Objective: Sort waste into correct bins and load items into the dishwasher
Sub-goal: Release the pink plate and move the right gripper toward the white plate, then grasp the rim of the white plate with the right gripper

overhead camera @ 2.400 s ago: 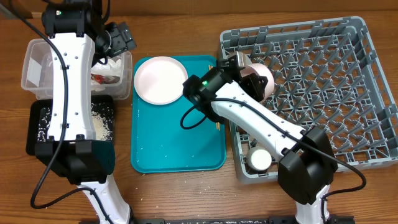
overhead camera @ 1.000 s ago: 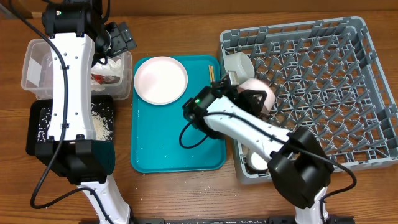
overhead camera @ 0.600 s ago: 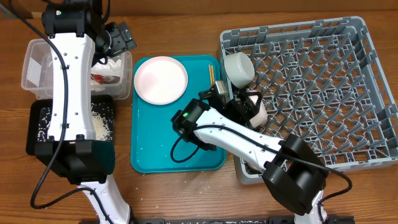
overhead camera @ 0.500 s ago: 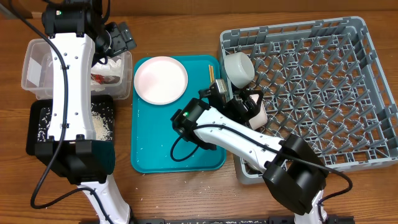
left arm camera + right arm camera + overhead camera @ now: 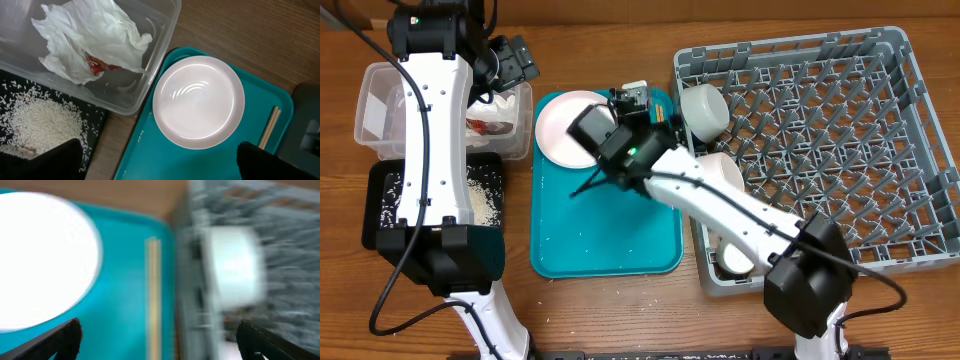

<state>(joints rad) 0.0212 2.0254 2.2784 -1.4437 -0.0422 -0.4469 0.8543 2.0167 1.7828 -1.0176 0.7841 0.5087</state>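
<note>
My left gripper (image 5: 512,62) hangs open and empty above the right end of the clear tub (image 5: 159,55). That tub holds the crumpled napkin (image 5: 90,35) with a red scrap (image 5: 97,62). Loose rice (image 5: 35,120) lies in the black tray (image 5: 380,215). A pale plate (image 5: 198,102) and the chopsticks (image 5: 268,127) rest on the teal tray (image 5: 605,235). Over the tray's far right corner my right gripper (image 5: 160,342) is open and empty, above the chopsticks (image 5: 152,295). The grey rack (image 5: 820,140) holds a grey-green bowl (image 5: 703,108), a pink bowl (image 5: 722,172) and a white cup (image 5: 735,258).
The right arm's links stretch from the table's front right across the rack's left side to the teal tray. The left arm runs along the tub and black tray at the left. Wooden tabletop (image 5: 600,305) shows in front of the tray. The right wrist view is motion-blurred.
My right gripper let go of the pink bowl in the rack, opened, and swung left and back over the teal tray's far right corner. The left arm has not moved.
</note>
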